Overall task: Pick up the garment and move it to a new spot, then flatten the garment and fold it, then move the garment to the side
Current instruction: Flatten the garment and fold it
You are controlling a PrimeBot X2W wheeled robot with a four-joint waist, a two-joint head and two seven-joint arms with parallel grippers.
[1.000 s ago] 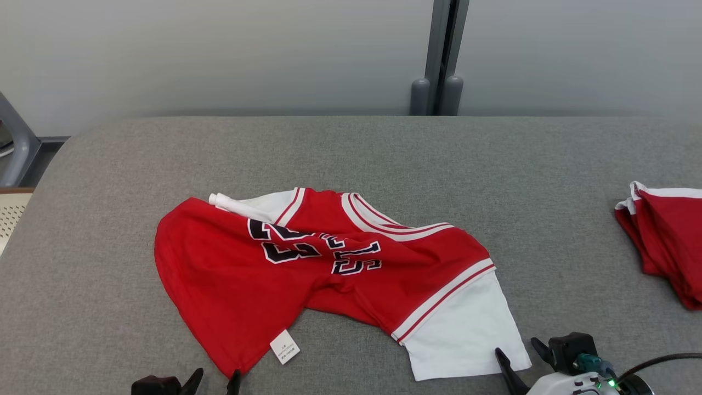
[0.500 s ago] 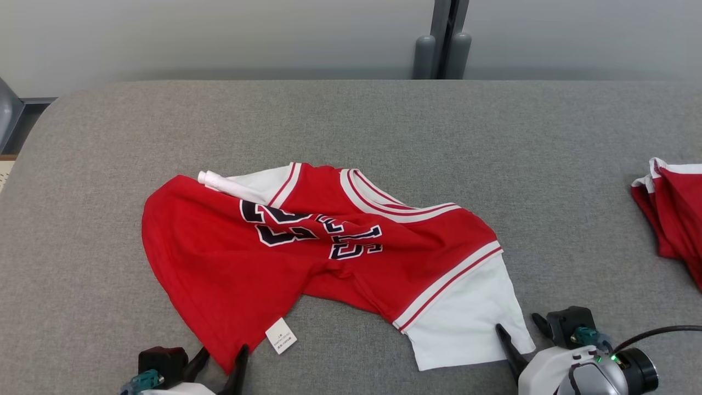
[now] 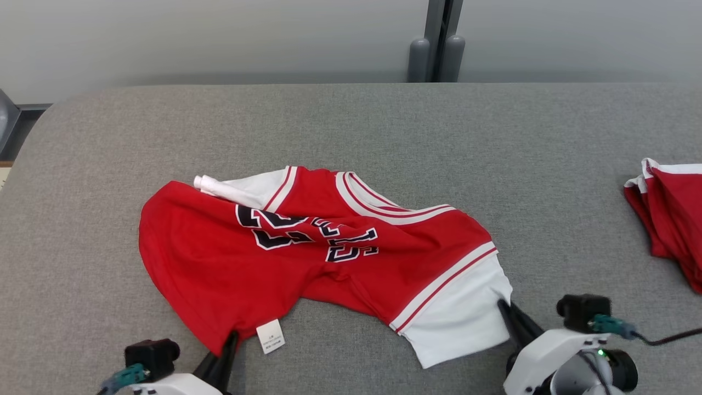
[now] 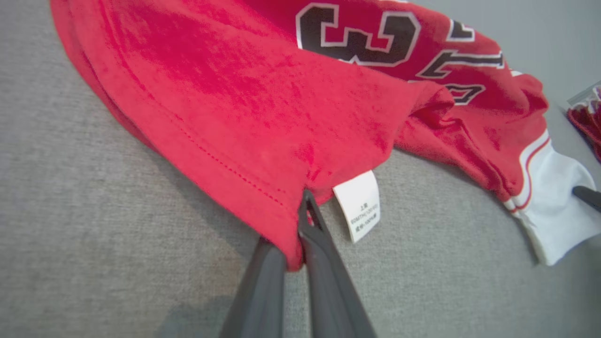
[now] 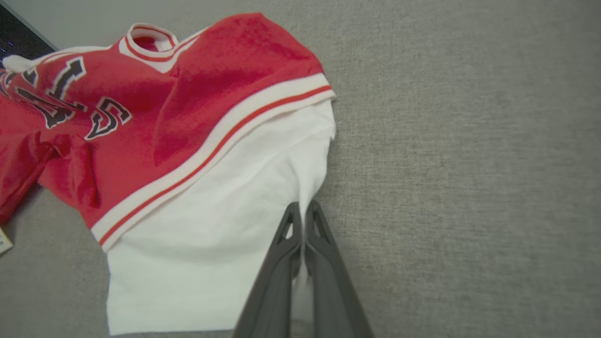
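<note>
1. The garment [image 3: 307, 258], a red jersey with white trim, is lying crumpled on the grey table [image 3: 384, 120]. In the head view it is sitting left of centre, with its black numbers facing up.
2. The left gripper [image 3: 229, 341] is pinching the near red hem corner. Its fingers are clenched on the cloth, and the left wrist view is showing a fold of fabric pressed between them.
3. A white care label [image 3: 270, 336] is sticking out from the hem just beside those fingers, on their right in the head view.
4. The right gripper [image 3: 503, 307] is grasping the edge of the white sleeve [image 3: 460, 323] at the garment's near right end, with its fingers closed together on the white cloth.
5. The sleeve cloth is gathering into a ridge that is running toward that grip.
6. A second red-and-white bundle [image 3: 672, 219] is sitting at the table's right edge, well apart from the garment.
</note>
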